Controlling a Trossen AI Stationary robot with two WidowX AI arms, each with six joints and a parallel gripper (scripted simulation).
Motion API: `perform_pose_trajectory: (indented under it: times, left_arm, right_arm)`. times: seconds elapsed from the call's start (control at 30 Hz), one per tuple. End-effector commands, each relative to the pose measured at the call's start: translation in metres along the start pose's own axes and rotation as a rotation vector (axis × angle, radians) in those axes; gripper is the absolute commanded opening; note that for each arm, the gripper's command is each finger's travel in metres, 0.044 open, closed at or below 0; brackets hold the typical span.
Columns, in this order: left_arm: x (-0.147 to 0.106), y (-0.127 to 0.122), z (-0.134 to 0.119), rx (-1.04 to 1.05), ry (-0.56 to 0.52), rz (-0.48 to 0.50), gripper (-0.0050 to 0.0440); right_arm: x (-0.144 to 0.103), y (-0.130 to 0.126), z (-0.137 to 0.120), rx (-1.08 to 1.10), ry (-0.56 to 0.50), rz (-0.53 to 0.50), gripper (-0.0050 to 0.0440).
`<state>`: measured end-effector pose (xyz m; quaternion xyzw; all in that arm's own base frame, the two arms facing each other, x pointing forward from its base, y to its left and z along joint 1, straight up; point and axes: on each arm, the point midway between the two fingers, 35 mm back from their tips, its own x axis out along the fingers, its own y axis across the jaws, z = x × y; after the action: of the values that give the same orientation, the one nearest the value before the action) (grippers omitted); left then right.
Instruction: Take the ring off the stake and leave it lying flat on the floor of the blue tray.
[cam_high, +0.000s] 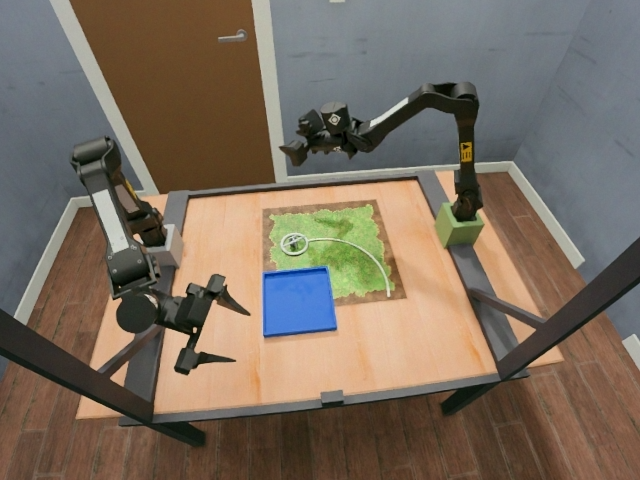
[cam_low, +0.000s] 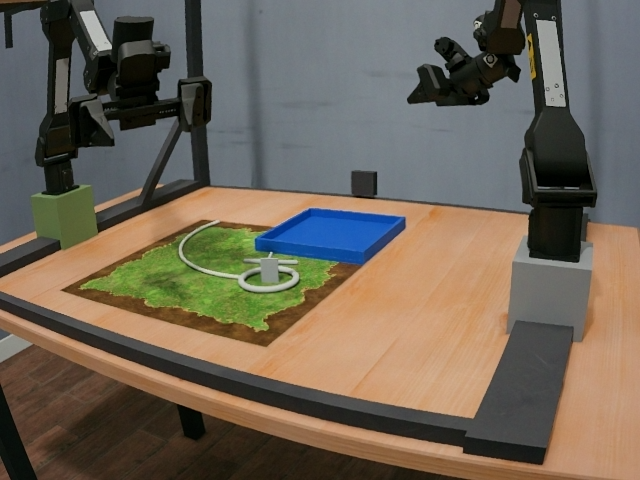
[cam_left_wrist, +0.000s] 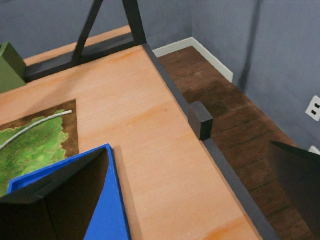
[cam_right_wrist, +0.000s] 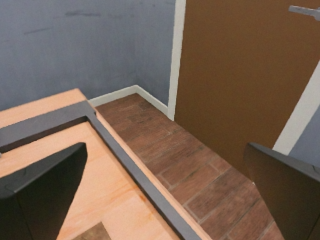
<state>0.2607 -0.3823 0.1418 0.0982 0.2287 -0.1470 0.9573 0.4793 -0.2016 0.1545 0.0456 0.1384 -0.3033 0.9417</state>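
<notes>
A white ring (cam_high: 294, 242) lies around a short grey stake (cam_low: 269, 269) on the green mat (cam_high: 330, 248); the ring also shows in the exterior view (cam_low: 268, 280). A white curved cord (cam_high: 361, 253) runs from the ring across the mat. The blue tray (cam_high: 298, 301) sits empty next to the mat's near-left corner and shows in the left wrist view (cam_left_wrist: 100, 210). My left gripper (cam_high: 240, 335) is open and empty, raised left of the tray. My right gripper (cam_high: 297, 139) is open and empty, high above the table's far edge, facing the door.
The left arm stands on a grey block (cam_high: 172, 248), the right arm on a green block (cam_high: 459, 224). A dark frame rims the table, with a small black block (cam_high: 331, 397) at the front edge. Dark struts cross the near corners.
</notes>
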Motion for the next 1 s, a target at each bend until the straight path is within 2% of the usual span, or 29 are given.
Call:
perform_pose_trajectory:
  times: [0.0,0.63,0.8,0.97]
  left_arm:
    - [-0.005,0.0,0.01,-0.02,-0.018,-0.008,0.044]
    - [-0.005,0.003,0.01,-0.022,-0.016,-0.008,0.044]
    - [-0.002,0.031,0.001,-0.048,0.038,0.001,0.044]
    - [0.006,0.09,-0.018,-0.085,0.155,0.022,0.044]
  right_arm:
    - [-0.003,0.0,0.014,0.009,-0.03,0.003,0.044]
    - [-0.007,0.0,0.016,0.009,-0.032,0.005,0.044]
    - [-0.029,0.003,0.013,-0.016,-0.01,0.051,0.044]
    - [-0.077,0.007,0.009,-0.058,0.033,0.139,0.044]
